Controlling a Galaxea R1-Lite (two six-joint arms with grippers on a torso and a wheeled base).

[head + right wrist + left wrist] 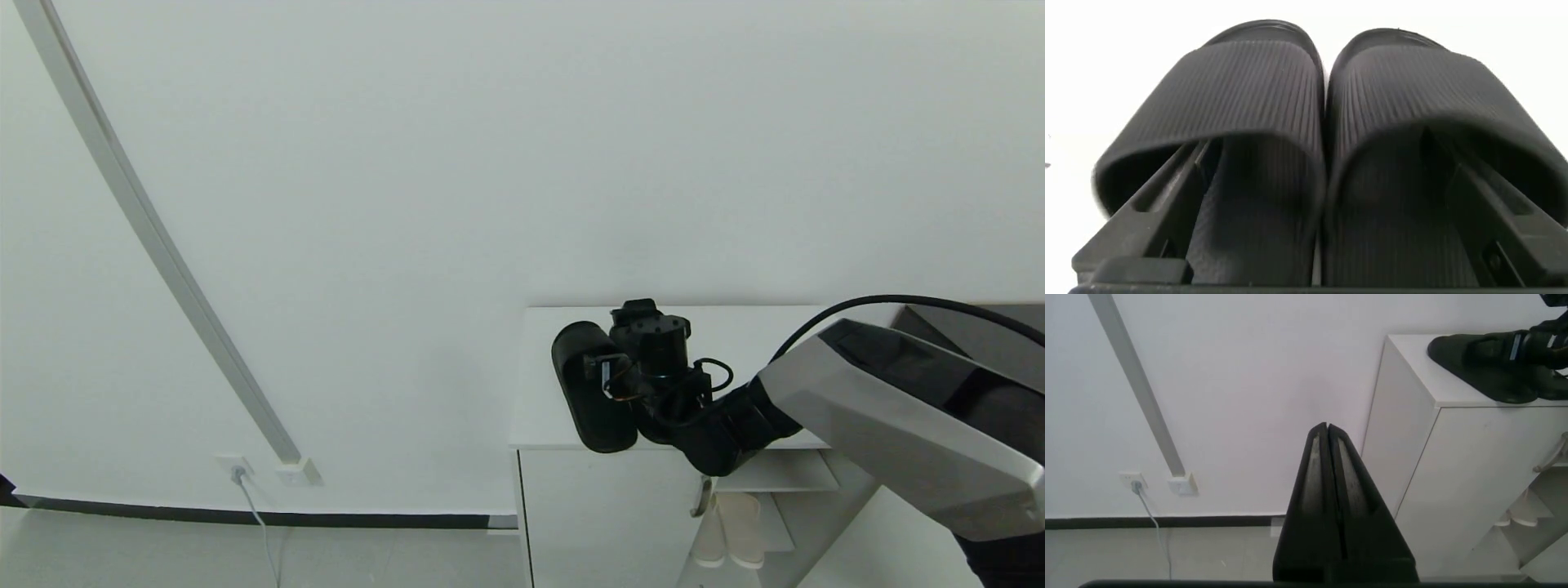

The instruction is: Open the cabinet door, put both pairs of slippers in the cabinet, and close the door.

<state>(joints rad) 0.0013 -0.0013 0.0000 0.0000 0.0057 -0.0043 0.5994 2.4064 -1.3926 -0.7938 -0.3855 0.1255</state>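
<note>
The white cabinet [563, 384] stands against the wall, with its door [890, 555] swung open on the right side and shelves showing inside. The white slippers [731, 531] lie side by side, touching, in the open compartment beneath a shelf. The black slippers [1241, 122], with ribbed straps, sit pressed together as a pair at the left front of the cabinet top, their ends reaching past its front edge. The right gripper [608, 377] has its fingers [1151, 212] spread wide, one slid under each strap
</note>
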